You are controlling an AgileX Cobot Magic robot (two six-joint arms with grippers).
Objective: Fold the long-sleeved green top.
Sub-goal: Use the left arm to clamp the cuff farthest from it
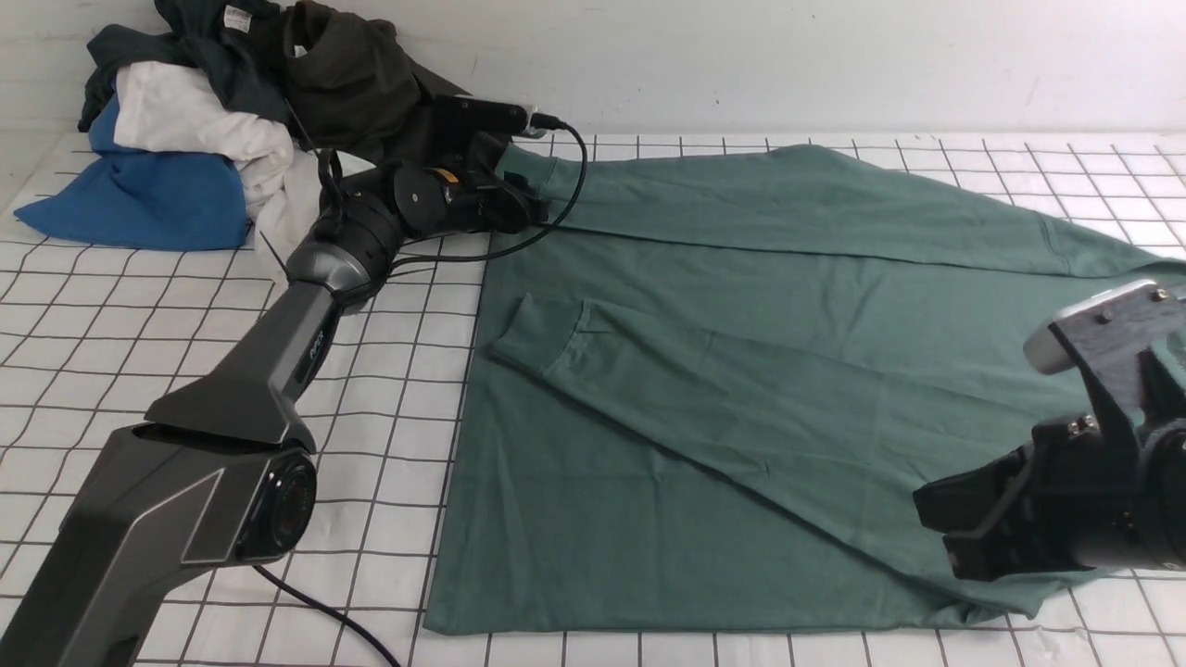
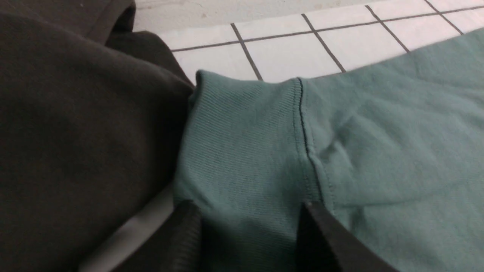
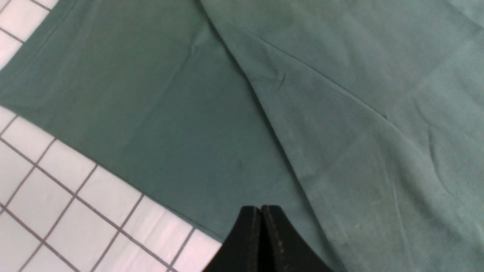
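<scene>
At the far left corner of the gridded white table (image 1: pixel 389 389) there is a heap of clothes: a blue garment (image 1: pixel 139 199) at the bottom, a white garment (image 1: pixel 195 120) over it, a dark teal garment (image 1: pixel 213 46) with a white label on top, and a dark olive-black garment (image 1: pixel 352 74) slumped on the heap's right side.

The left arm rises from the near left corner and reaches out low to the far side of the table. The left gripper (image 1: pixel 523 199) is right beside the dark olive-black garment. In the left wrist view its fingers (image 2: pixel 185 234) stand apart, with the ribbed far cuff (image 2: pixel 242 143) lying flat and loose between them, unpinched. That cuff touches the olive-black cloth.

The green long-sleeved top (image 1: pixel 741 306) fills the middle and right of the table. It is muted sage green, spread flat and sideways, and its straight hem forms the left edge. Both sleeves are laid over the body and point toward the hem. The far sleeve (image 1: pixel 788 199) runs along the back edge, and the near sleeve (image 1: pixel 704 408) crosses the body on a slant, ending at the near cuff (image 1: pixel 542 338). The cloth lies fairly smooth, with only soft creases. I can see no logo from here.

At the near right, the right arm comes in from the edge. The right gripper (image 1: pixel 945 533) hangs above the top's lower right part, near its front edge. In the right wrist view its fingers (image 3: pixel 249 234) are pressed tight together with nothing between them.
</scene>
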